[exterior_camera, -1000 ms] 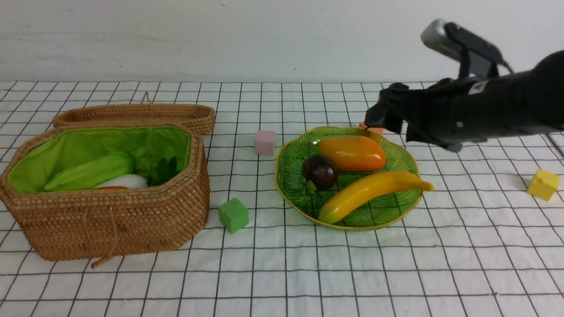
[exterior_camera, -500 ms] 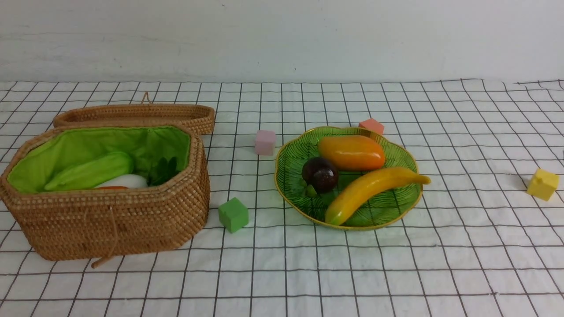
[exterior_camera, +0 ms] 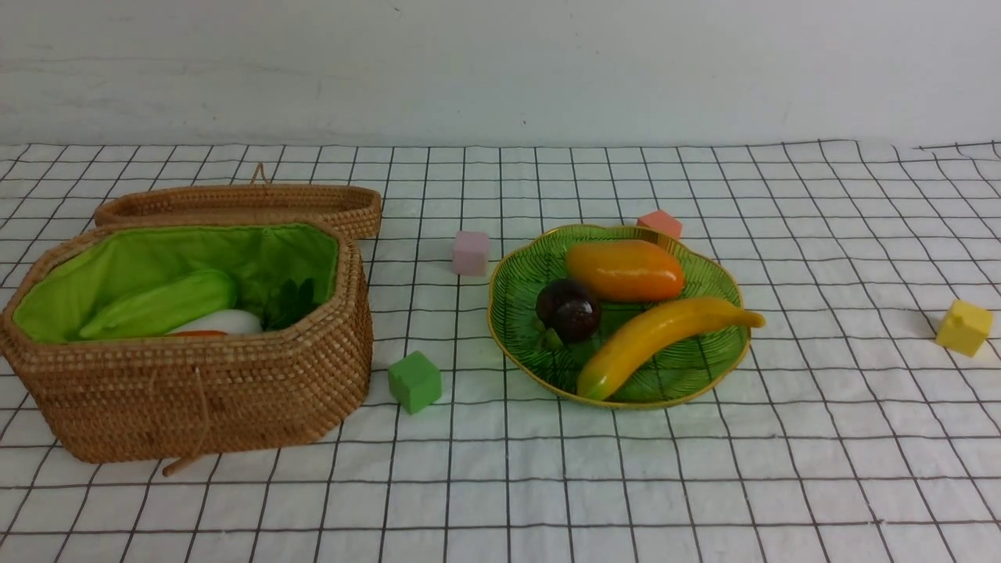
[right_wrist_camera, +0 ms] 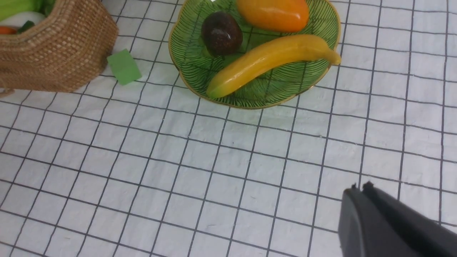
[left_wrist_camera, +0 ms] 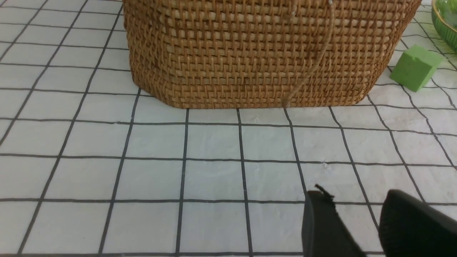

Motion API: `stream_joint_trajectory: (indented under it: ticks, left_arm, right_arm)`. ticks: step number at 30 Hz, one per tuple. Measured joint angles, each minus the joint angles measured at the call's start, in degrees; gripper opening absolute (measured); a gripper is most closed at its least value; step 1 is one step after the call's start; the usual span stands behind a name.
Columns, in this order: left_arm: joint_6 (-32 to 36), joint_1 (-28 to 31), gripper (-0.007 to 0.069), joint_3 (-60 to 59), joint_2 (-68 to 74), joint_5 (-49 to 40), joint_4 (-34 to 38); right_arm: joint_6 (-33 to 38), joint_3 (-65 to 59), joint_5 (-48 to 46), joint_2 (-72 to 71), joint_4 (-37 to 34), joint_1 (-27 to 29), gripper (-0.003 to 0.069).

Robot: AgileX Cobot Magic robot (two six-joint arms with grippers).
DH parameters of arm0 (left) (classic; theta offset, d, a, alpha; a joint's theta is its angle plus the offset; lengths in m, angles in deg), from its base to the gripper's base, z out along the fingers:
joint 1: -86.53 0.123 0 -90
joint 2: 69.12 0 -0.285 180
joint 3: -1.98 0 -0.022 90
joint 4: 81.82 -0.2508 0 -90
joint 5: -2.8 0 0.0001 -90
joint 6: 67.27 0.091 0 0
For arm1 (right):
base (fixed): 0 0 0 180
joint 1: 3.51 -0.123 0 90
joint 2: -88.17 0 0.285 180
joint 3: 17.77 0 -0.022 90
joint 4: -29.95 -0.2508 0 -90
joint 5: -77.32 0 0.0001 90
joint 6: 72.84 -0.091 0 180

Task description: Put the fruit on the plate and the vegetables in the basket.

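The mango [exterior_camera: 626, 270], the purple fruit [exterior_camera: 568, 309] and the banana [exterior_camera: 665, 338] lie on the green plate [exterior_camera: 708, 371]; they also show in the right wrist view, where the banana [right_wrist_camera: 267, 60] lies across the plate [right_wrist_camera: 185, 60]. The wicker basket [exterior_camera: 203, 391] holds the light green vegetable [exterior_camera: 160, 305], the white radish [exterior_camera: 219, 320] and a sliver of carrot [exterior_camera: 195, 334]. Neither arm shows in the front view. My left gripper [left_wrist_camera: 353, 203] is open and empty over the cloth in front of the basket [left_wrist_camera: 250, 53]. My right gripper [right_wrist_camera: 360, 189] is shut and empty, short of the plate.
The wicker lid [exterior_camera: 242, 205] lies behind the basket. Foam cubes lie on the checked cloth: green [exterior_camera: 414, 381] between basket and plate, pink [exterior_camera: 471, 252], red-orange [exterior_camera: 661, 224] behind the plate, yellow [exterior_camera: 963, 327] at far right.
My right arm, above the plate's far right side a second ago, has pulled back out of the front view. The banana has shifted slightly on the plate.
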Motion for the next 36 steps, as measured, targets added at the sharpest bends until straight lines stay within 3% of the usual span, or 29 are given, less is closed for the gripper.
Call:
stream_joint_trajectory:
  ticks: [4,8,11,14,18,24,36]
  left_arm:
    - [0.0,0.0,0.0238,0.0,0.0,0.0,0.0]
    - [0.0,0.0,0.0238,0.0,0.0,0.0,0.0]
    - [0.0,0.0,0.0238,0.0,0.0,0.0,0.0]
    - [0.0,0.0,0.0238,0.0,0.0,0.0,0.0]
    - [0.0,0.0,0.0239,0.0,0.0,0.0,0.0]
    - [0.0,0.0,0.0239,0.0,0.0,0.0,0.0]
    - [0.0,0.0,0.0239,0.0,0.0,-0.02,-0.04]
  right_arm:
    - [3.12,-0.65,1.09,-2.4,1.9,2.15,-0.0006]
    - [5.2,-7.6,8.14,-10.88,4.04,9.52,-0.0002]
    - [5.2,-22.36,17.43,-24.01,6.41,17.52,0.0]
    - [5.2,-34.08,24.57,-32.78,7.57,20.25,0.0003]
    - [5.2,-49.26,33.77,-43.57,7.16,21.0,0.0006]
    - [5.22,-64.76,36.37,-49.86,6.29,21.0,0.0012]
    - [5.34,-66.31,39.91,-49.91,6.33,21.0,0.0026]
